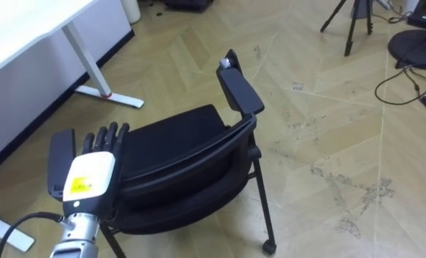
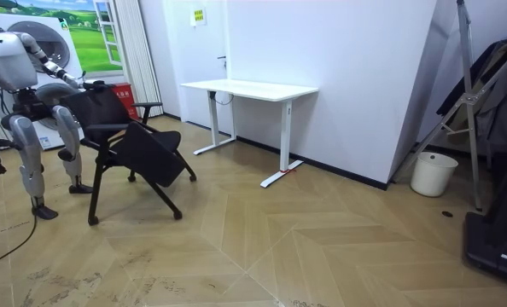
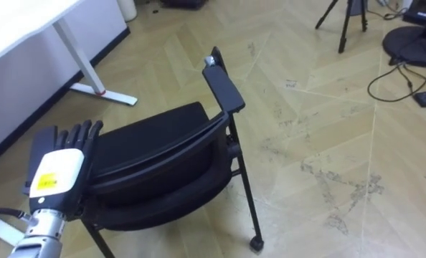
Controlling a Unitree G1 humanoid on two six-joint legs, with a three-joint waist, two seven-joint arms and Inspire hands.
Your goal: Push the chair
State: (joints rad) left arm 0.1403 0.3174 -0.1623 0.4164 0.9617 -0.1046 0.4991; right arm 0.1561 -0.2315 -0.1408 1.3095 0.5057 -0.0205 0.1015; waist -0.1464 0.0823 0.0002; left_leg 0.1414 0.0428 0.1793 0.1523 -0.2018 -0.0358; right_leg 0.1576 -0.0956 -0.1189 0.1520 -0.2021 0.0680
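Chair (image 1: 177, 150) stands on the wood floor (image 1: 328, 129), right of the white desk (image 1: 26, 29). It is a black frame on small wheels, so probably light and quick to roll, though apt to veer. The left hand (image 1: 91, 175) lies on the near left of the backrest, fingers straight and close together, gripping nothing. The stiff top edge looks the best place to push.

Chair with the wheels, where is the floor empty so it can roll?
Bare wooden floor lies right of the black folding chair, up to the black tripod and dark cables. More runs between chair and white desk. Crowded: the tripod corner, and the chair's back under the left hand.
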